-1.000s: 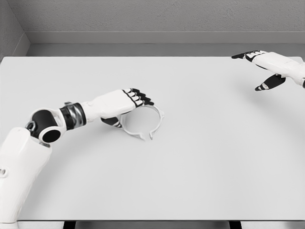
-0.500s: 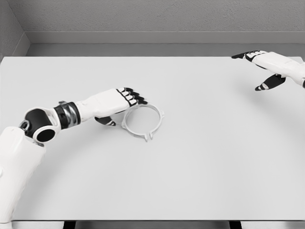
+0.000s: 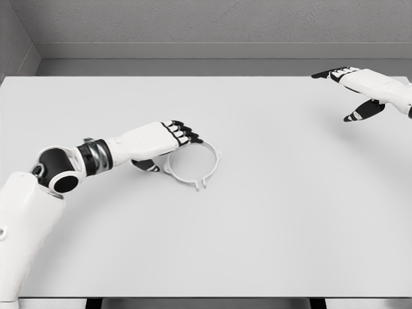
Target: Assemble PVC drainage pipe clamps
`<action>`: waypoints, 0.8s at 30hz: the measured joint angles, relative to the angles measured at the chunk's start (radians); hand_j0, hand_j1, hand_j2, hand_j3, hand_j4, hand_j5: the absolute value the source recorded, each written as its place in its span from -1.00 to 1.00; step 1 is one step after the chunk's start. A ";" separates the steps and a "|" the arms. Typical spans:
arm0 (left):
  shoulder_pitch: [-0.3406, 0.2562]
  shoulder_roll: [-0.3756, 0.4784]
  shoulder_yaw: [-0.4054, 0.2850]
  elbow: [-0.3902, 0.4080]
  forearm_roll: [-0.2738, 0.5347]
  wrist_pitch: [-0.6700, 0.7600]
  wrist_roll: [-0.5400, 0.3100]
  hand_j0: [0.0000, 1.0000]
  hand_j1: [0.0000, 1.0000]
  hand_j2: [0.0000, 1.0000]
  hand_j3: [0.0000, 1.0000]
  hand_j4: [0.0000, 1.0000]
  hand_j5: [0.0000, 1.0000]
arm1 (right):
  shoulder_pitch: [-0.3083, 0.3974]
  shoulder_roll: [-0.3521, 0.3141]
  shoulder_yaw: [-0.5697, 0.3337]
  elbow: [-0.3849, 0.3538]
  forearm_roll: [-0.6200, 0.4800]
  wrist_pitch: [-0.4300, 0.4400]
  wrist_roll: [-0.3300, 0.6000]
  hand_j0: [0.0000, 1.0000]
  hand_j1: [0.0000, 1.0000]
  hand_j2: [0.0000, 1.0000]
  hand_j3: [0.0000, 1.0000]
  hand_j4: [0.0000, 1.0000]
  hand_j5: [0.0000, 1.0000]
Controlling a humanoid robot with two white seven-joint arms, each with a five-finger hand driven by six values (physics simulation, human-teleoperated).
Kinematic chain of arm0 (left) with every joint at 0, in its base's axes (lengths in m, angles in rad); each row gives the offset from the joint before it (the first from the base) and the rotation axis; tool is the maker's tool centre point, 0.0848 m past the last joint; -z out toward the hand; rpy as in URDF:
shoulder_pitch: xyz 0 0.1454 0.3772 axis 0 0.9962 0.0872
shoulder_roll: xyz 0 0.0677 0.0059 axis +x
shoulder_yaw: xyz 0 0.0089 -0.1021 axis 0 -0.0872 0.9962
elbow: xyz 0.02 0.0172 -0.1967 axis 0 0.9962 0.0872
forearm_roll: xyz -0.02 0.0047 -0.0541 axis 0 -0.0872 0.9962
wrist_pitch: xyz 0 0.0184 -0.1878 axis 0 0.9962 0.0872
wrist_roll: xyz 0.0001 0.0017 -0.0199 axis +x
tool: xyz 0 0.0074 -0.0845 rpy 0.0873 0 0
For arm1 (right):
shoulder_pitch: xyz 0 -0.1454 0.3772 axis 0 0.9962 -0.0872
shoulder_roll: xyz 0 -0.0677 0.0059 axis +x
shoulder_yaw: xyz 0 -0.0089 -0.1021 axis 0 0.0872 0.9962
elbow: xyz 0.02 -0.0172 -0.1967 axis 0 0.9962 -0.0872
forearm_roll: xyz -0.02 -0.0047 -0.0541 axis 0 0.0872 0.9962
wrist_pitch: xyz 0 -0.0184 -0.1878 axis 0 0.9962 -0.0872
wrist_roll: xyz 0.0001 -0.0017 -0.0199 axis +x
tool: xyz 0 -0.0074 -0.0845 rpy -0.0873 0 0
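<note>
The pipe clamp (image 3: 192, 165) lies flat on the white table (image 3: 257, 225), a little left of the middle, a thin pale ring with small lugs sticking out at its right side and at its near edge, where the band seems to split. It looks like light moulded plastic: probably easy to lift, springy enough to flex open at the split, and smooth enough to skate over the table if it is pushed rather than pinched. The band is narrow, so a squeeze across the whole ring would likely bend it out of round; the safer hold, as I judge it, is a pinch on the band itself, thumb on one face and fingers on the other, or at a lug where the plastic is thicker. The left hand (image 3: 168, 138) is at the ring's upper left edge, its dark fingertips (image 3: 191, 136) curled over the band and the thumb tucked low beside it; whether it actually grips the ring or only rests against it cannot be told from this view, since the ring lies flat. The right hand (image 3: 360, 87) hovers far off near the table's back right corner, fingers spread and holding nothing. No second clamp part shows on the table.
</note>
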 measured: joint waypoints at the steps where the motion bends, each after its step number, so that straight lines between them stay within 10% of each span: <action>1: 0.000 -0.002 -0.001 0.000 0.000 0.000 0.000 1.00 1.00 1.00 1.00 1.00 1.00 | 0.000 0.000 0.000 0.000 0.000 0.000 0.000 1.00 1.00 1.00 1.00 1.00 1.00; 24: -0.002 -0.021 -0.003 -0.001 -0.005 0.000 0.000 1.00 1.00 1.00 1.00 1.00 1.00 | 0.000 0.000 0.000 0.000 0.000 0.000 0.000 1.00 1.00 1.00 1.00 1.00 1.00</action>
